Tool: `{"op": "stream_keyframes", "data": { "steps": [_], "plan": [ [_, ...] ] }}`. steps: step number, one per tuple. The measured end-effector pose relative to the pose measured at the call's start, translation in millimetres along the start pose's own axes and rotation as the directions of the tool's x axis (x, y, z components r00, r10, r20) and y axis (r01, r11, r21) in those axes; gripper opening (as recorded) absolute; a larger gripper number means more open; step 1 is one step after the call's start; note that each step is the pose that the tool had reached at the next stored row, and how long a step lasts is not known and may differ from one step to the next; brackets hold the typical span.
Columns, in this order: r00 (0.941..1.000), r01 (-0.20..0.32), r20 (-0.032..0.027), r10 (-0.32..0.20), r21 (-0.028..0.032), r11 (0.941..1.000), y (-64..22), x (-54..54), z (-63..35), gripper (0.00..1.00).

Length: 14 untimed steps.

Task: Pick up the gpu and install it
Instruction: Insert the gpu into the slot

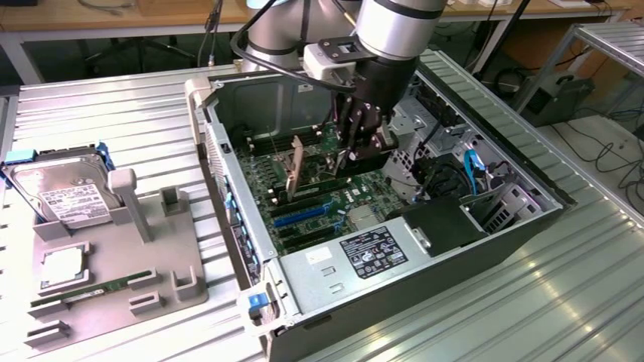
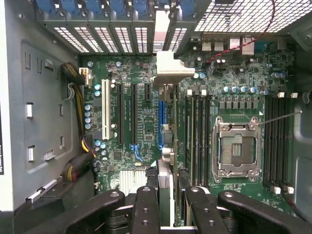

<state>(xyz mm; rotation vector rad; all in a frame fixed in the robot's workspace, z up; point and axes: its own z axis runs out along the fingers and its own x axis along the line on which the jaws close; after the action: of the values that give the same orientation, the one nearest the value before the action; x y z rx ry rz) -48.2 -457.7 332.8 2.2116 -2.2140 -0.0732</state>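
Ribbed metal table, open PC case, grey holder tray

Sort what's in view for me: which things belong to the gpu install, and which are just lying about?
In the job:
gpu, standing on edge in the case, over the motherboard
gripper, at the gpu
motherboard
case

Lying about:
hard drive on the grey tray
RAM stick on that tray

Silver arm, black cable, black pincer with screwed fingers.
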Motion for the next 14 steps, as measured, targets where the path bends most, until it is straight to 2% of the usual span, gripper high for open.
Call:
{"op": "stream_keyframes", "data": {
  "steps": [14],
  "plan": [
    [1.0, 0.0, 0.0, 0.0, 0.0, 1.0, 0.0, 2.8, 2.4, 0.26]
  ]
}}
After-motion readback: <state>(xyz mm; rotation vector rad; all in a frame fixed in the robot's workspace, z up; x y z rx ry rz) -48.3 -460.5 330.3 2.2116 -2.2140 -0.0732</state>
